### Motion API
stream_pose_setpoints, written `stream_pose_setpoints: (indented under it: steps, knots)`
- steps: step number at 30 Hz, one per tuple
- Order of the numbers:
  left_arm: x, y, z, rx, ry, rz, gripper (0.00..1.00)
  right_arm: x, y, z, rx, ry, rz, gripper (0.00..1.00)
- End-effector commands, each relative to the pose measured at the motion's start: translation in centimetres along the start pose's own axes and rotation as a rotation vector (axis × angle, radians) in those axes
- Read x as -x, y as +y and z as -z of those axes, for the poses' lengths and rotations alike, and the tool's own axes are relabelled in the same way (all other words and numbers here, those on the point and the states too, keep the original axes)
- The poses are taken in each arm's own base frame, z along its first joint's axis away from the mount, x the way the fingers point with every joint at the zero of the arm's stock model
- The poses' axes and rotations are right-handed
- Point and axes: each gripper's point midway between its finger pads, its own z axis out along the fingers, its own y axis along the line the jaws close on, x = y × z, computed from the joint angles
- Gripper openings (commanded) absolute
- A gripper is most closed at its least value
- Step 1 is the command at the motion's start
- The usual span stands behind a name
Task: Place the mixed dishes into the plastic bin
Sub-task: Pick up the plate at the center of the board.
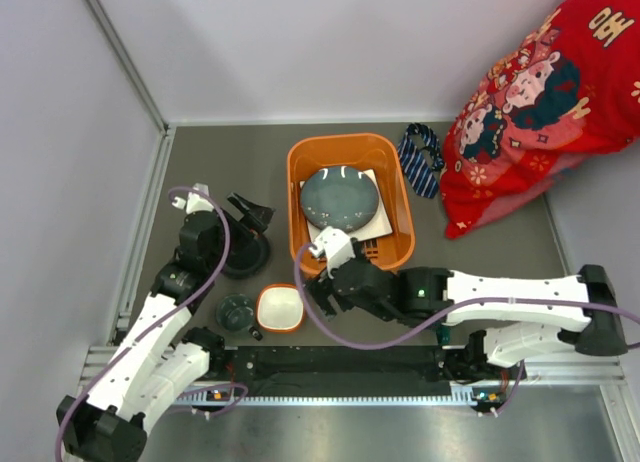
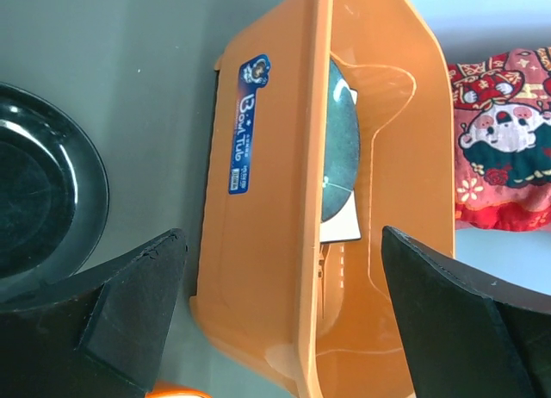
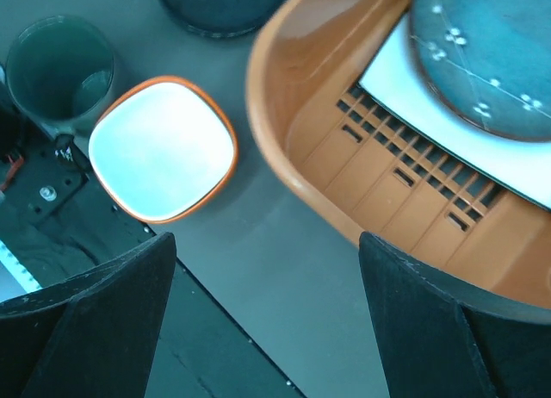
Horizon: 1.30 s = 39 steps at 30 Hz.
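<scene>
R gripper (image 3: 269,325) spread, empty; orange bowl (image 3: 162,148) just ahead-left of fingers (image 3: 86,329). L gripper (image 2: 280,316) spread.

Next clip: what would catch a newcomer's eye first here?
The orange plastic bin at centre, already holding a round blue-grey plate on a white square plate. Then the red patterned cloth at the far right corner. Just outside the bin's near-left corner sit an orange bowl and a dark teal cup.
</scene>
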Motion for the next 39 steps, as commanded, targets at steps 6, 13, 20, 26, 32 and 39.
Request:
stream_pose_setpoints:
  steps: [6,13,20,26,32,39]
  knots:
    - [-0.2,0.4,-0.3,-0.025,0.015,0.0,0.99,3.5,6.6,-1.7,0.137,-0.093,0.199,0.86]
    - [0.3,1.0,0.0,-0.011,0.0,0.003,0.99,4.7,7.8,-1.9,0.165,-0.104,0.167,0.86]
    - [2.0,3.1,-0.5,0.009,-0.001,0.089,0.99,10.6,6.3,-2.7,0.138,-0.169,0.077,0.86]
    - [5.4,5.4,0.3,0.049,-0.052,0.143,0.99,16.4,4.4,-4.0,0.232,-0.175,0.001,0.86]
    - [6.5,7.8,1.4,0.122,-0.08,0.185,0.99,18.9,3.6,-7.7,0.358,-0.063,0.023,0.86]
    - [6.3,10.5,2.7,0.224,-0.12,0.239,0.99,17.3,4.0,-15.3,0.432,0.063,-0.04,0.85]
